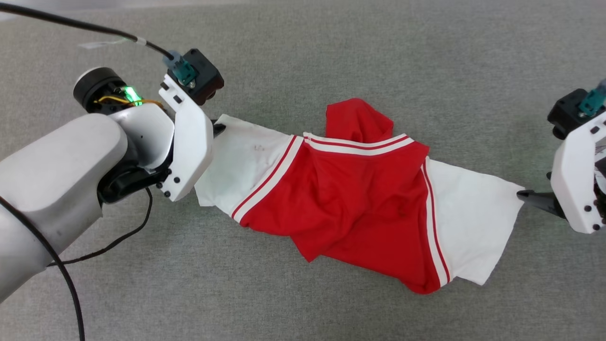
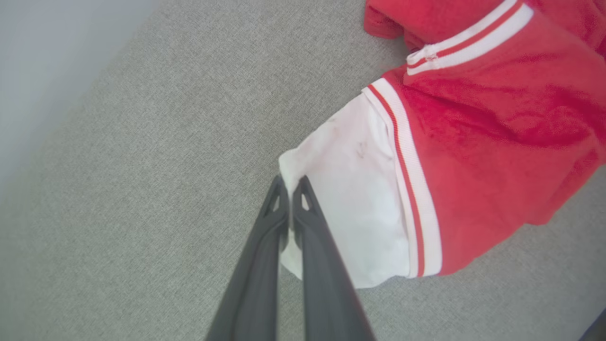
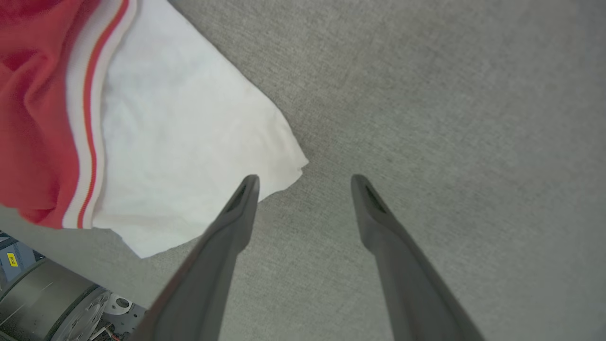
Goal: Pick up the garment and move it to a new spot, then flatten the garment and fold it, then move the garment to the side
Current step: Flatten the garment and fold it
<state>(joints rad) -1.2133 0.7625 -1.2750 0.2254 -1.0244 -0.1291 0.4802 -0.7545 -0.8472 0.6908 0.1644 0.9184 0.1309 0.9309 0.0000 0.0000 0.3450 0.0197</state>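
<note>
closest in, the left gripper is pressing its two long dark fingers together on the edge of a white sleeve, low in the middle of the left wrist view. the red jersey shirt with white short sleeves and red-and-white striped trim is lying crumpled across the middle of the head view. its long axis is running from the centre left down to the lower right, with one white sleeve pointing out at each end and a striped band lying along its upper edge.

the right gripper is holding its jaws wide apart over bare surface. one fingertip is sitting right at the corner of the other sleeve; whether it is touching the cloth cannot be told.

a grey woven fabric surface is spreading under everything. a thin black cable is crossing the upper left of the head view, and a grey round machine part is showing at the lower left of the right wrist view.
</note>
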